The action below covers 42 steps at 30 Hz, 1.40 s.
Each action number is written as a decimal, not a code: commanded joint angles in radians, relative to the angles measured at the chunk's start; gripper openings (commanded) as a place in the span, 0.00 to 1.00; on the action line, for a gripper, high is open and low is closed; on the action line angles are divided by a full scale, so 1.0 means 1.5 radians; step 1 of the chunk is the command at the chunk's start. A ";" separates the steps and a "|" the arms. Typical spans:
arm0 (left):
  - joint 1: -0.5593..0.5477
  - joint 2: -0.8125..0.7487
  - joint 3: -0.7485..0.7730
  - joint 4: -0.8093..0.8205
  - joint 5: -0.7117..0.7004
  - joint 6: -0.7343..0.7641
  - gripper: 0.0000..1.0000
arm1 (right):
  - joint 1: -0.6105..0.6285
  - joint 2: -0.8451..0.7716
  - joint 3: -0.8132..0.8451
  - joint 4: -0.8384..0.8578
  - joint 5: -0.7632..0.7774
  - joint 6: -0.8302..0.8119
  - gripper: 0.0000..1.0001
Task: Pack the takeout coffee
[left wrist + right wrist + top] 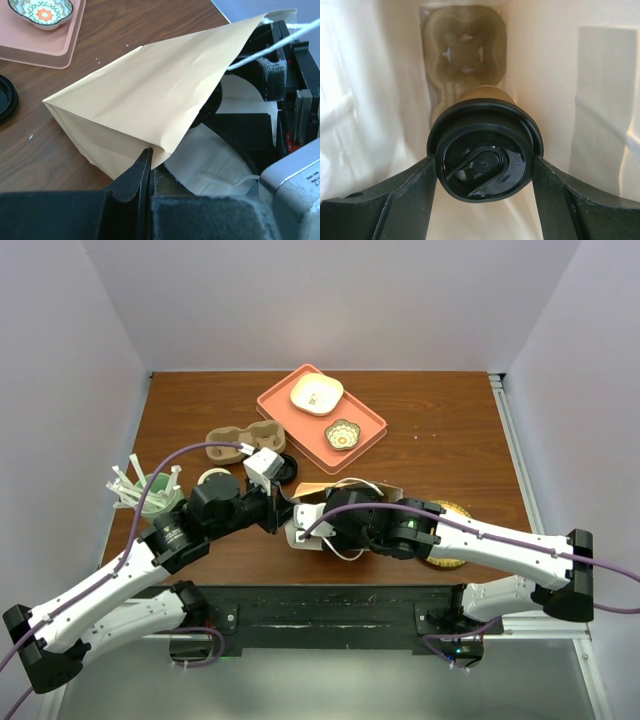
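The takeout coffee (485,150), a brown cup with a black lid, is inside the tan paper bag (150,95), which stands upright. My right gripper (485,167) is inside the bag, shut on the cup's lid from both sides. A pulp cup carrier (462,45) lies at the bag's bottom, and the cup's base is at its nearer pocket. My left gripper (150,167) is shut on the edge of the bag's mouth. In the top view the bag (303,536) stands between the arms, and my right fingers are hidden in it.
A pink tray (370,430) with two bowls (316,393) is at the back. Another pulp carrier (240,440), a loose black lid (285,468), a lidless cup (213,478) and a green holder of white sticks (145,490) are on the left. A gold plate (447,562) lies under my right arm.
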 commanded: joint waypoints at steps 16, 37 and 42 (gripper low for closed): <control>-0.004 -0.016 0.048 -0.046 -0.032 0.023 0.00 | -0.054 -0.029 -0.054 0.020 -0.012 -0.175 0.32; -0.014 -0.003 0.042 -0.018 -0.016 0.043 0.00 | -0.076 0.009 -0.067 0.032 -0.065 -0.159 0.31; -0.014 0.005 0.046 -0.016 -0.013 0.048 0.00 | -0.079 0.015 -0.078 0.050 -0.072 -0.162 0.30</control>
